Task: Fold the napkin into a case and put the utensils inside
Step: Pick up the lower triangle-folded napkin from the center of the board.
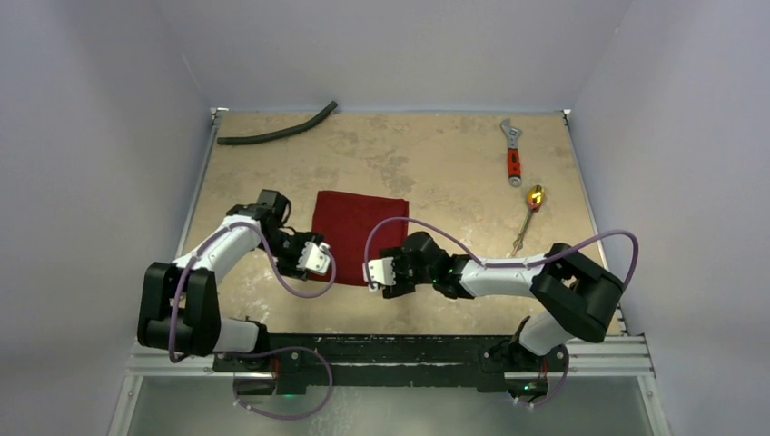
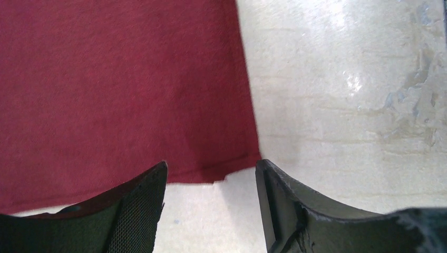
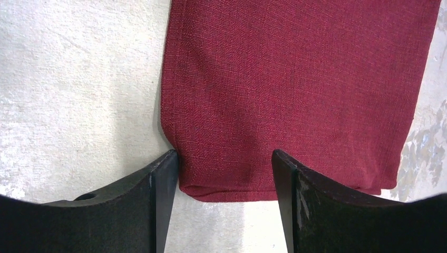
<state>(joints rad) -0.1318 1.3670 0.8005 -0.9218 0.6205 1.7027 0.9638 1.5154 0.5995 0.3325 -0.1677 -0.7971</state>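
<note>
shows, from above, a tan mottled table with a dark red napkin lying flat just left of its middle, closer to the near edge than the far one. places the left gripper at the napkin's near left corner and the right gripper at its near right corner, both low over the table. reveals, through the left wrist camera, jaws parted, bare table between them and the cloth's corner just beyond the gap, nothing gripped. reveals, through the right wrist camera, jaws likewise parted, straddling the napkin's rounded, folded-looking near edge, one finger just beside its side, nothing pinched. sets the gold utensils near the right edge of the table, well apart from the napkin, bowl end toward the far edge; cannot tell how many pieces. adds a red-handled wrench toward the far right corner and a black hose along the far edge by the far left corner.
</note>
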